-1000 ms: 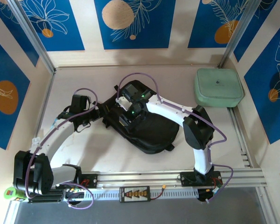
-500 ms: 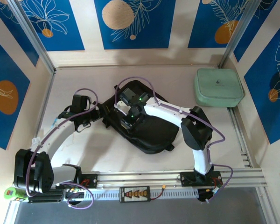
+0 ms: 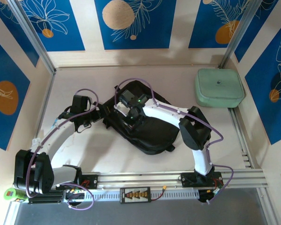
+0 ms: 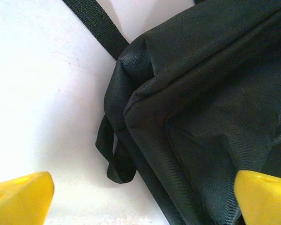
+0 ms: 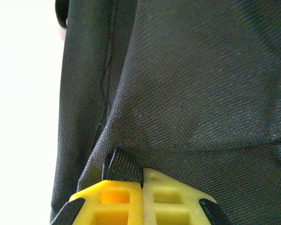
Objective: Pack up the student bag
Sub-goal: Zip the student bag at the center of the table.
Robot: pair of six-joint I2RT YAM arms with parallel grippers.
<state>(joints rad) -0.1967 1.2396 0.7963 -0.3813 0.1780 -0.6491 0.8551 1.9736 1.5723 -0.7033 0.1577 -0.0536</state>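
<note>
Student bag, mid-desk, looks soft & floppy, prob light, so take seams/tabs, not flat cloth: right gripper clamped on fabric tab, left gripper wide apart by bag corner.

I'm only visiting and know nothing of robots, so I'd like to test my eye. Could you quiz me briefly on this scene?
1. True or false: the right gripper is shut on a black fabric tab of the student bag.
2. The left gripper is: A open, B shut on a strap.
3. Fill in: the mint-green case lies in the far ___ corner of the table.
Key: 1 true; 2 A; 3 right.
</note>
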